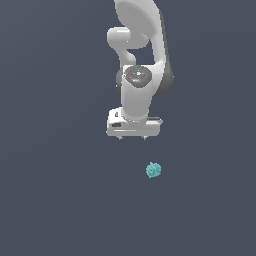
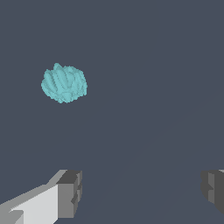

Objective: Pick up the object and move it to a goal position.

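Two grey fingers (image 2: 70, 192) are seen closest to the wrist camera, one at each lower corner of the wrist view, with a wide gap of bare surface between them. The fingers are spread apart, released, nothing is held. One finger is shown with a white block behind its grey pad; the other finger (image 2: 214, 188) is cut off by the frame edge.

The object (image 2: 64, 83) is seen beyond the fingertips in the wrist view, not between them, offset toward the side of the white-backed finger and a little outside the gap line. It is a small teal-cyan lumpy ball with a ridged, clustered surface. No contact with either finger is seen; it is well apart from both.

In the exterior view, the white gripper (image 1: 132, 137) is pointed downward, with two short finger tips just visible under the wide white hand body. The object (image 1: 153, 170) is placed below the fingers and toward the exterior view's right of them, near but not touching. It is much smaller than the hand body.

The white arm (image 1: 142, 45) is seen rising from the hand toward the top of the exterior view, with a round grey joint cap with small coloured marks on the wrist.

The object is set against a plain dark grey-blue tabletop (image 1: 60, 200). Whether the object rests on the surface cannot be told for sure; no shadow is rendered. A faint diagonal line is seen across the surface in the wrist view.
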Controlling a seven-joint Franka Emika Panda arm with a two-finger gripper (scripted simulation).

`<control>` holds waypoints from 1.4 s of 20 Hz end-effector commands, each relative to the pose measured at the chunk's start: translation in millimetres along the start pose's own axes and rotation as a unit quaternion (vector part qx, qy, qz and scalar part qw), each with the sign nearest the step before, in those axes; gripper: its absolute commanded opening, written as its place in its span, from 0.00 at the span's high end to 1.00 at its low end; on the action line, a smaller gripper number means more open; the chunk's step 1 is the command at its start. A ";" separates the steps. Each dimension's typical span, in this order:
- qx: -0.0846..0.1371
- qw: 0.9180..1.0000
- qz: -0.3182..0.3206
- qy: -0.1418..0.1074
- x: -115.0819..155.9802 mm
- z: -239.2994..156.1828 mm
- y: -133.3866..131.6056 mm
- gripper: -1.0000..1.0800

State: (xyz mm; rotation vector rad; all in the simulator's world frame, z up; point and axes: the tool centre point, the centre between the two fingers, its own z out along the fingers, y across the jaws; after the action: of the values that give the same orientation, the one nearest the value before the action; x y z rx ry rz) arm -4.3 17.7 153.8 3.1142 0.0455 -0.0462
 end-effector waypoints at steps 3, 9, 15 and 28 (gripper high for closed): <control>0.001 1.000 0.020 0.000 3.4 1.5 -2.5 0.04; 0.003 0.998 0.065 0.001 11.1 4.9 -8.1 0.04; 0.006 0.991 0.131 0.001 22.1 10.2 -16.6 0.04; 0.011 0.957 0.291 0.002 47.9 24.4 -39.9 0.04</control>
State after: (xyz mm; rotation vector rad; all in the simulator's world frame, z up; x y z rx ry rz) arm 38.8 55.4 128.9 3.0230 -0.8076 -0.0278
